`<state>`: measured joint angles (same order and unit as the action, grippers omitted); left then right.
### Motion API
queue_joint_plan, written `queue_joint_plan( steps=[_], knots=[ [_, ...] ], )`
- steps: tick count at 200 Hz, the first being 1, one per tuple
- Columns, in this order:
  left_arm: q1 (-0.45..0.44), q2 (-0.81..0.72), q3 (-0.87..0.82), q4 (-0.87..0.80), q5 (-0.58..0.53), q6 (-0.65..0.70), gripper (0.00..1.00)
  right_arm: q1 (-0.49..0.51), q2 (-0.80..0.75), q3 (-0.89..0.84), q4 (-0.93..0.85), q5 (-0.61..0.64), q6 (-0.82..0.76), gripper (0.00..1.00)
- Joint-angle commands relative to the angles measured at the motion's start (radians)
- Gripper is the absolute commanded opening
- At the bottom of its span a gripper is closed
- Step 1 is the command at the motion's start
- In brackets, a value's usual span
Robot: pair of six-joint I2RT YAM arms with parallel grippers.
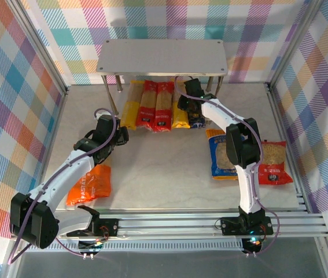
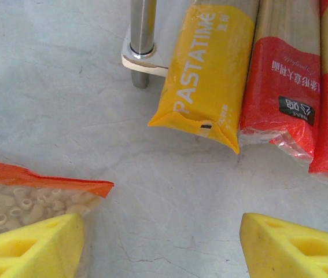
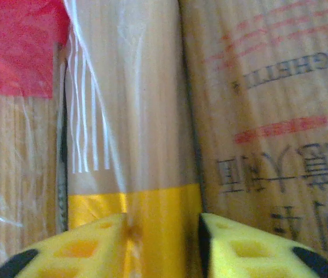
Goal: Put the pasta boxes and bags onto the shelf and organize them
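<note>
Pasta boxes (image 1: 164, 107) lie side by side in a row under the top board of the shelf (image 1: 162, 55), with their near ends sticking out toward the arms. From left to right they are the left yellow pack (image 1: 132, 104), two red packs (image 1: 147, 104) with black labels, the right yellow pack (image 1: 180, 114) and the dark pack (image 1: 196, 120).

The right claw (image 1: 184, 104) is down on the right yellow pack. In the right wrist view its yellow fingers (image 3: 94, 246) stand apart with the pack's yellow band between them. I cannot tell whether they press on the film.

The left claw (image 2: 164, 249) hovers over bare tabletop (image 2: 169, 174) with its fingers wide apart and nothing between them. It faces the left yellow pack's near end and a metal shelf leg (image 2: 142, 35).

Just beside the left finger lies the orange bag (image 2: 25, 194), flat near the left arm. The blue bag (image 1: 221, 153) and the red bag (image 1: 273, 162) lie flat on the right of the tabletop, on either side of the right arm. The orange and red bags are well apart from the shelf, but the blue bag is close to it.
</note>
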<state>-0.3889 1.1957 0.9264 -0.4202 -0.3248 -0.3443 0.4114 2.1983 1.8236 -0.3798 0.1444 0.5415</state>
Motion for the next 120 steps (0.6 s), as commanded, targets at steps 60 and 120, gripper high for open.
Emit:
queue_joint_plan(
  steps=[60,120],
  knots=[
    [0.012,-0.024,-0.016,0.017,-0.028,0.008,0.71,-0.019,-0.145,-0.11,-0.088,-0.047,-0.095,0.68],
    [0.011,-0.019,-0.026,0.019,-0.036,0.01,0.71,-0.02,-0.353,-0.295,-0.083,-0.016,-0.12,0.67]
  ],
)
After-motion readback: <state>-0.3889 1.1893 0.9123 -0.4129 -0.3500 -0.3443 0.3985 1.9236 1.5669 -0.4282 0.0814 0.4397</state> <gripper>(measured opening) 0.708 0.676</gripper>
